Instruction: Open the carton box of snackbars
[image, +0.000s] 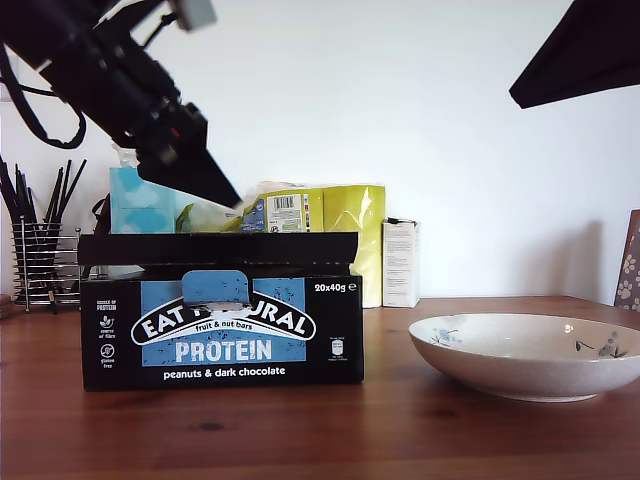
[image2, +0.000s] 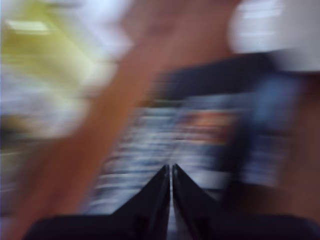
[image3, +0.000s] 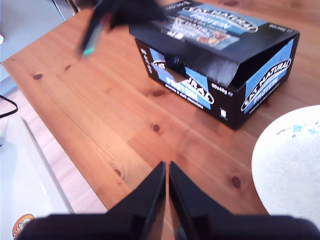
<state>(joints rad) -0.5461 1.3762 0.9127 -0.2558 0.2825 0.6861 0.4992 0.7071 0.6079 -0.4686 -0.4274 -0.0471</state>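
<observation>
Black box (image: 222, 312) stands on the wooden table (image: 400, 440) at the exterior view's left, lid lifted, bowl (image: 528, 352) beside it. First wrist view, blurred: my first gripper (image2: 171, 170) pressed together. Second wrist view: my second gripper (image3: 166, 167) pressed together over bare table, well apart from the box

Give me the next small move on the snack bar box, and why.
Probably tuck my first tool, shut above the carton box, under the lid's front edge and lift: the lid is only ajar, not folded back.
</observation>
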